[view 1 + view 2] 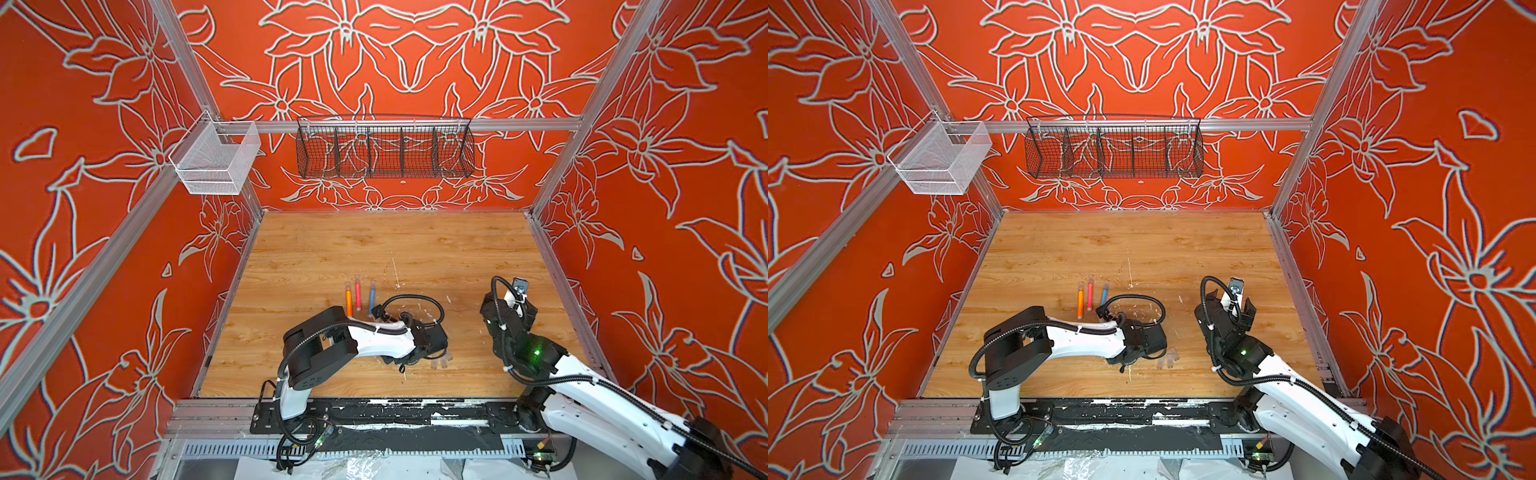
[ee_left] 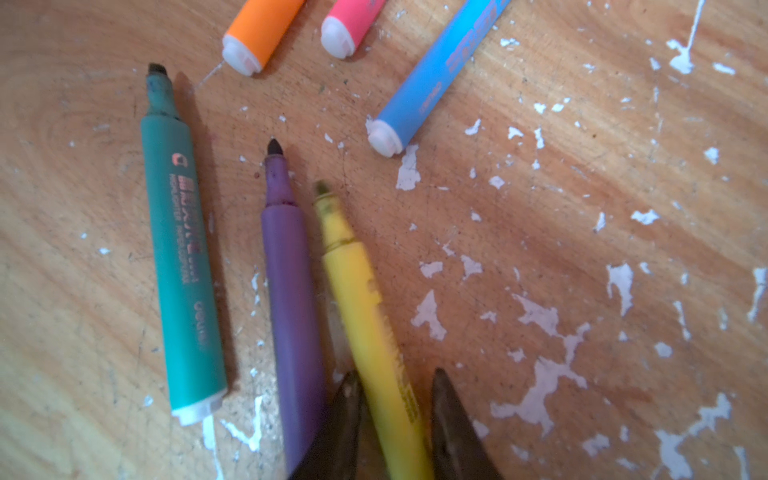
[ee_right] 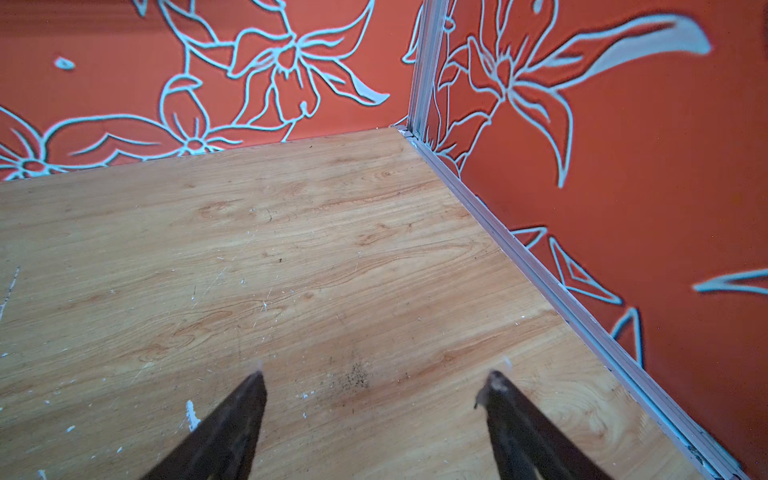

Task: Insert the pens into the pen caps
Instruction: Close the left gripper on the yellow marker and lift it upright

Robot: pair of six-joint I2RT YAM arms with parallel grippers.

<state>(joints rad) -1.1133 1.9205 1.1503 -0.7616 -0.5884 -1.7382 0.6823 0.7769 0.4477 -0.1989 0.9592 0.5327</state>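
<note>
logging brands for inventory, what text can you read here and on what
"deli": on the green pen, near its white end.
The green pen's other print, and the print on the blue pen and the yellow pen: too blurred to read.
Nothing else legible.

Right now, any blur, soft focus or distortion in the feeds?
Left wrist view: yellow pen smeared by motion, left hand out of focus, green pen sharper with a dark shadow. Right wrist view: right hand soft, table crisp. Both top views: frame rails splay, wide-angle.
</note>
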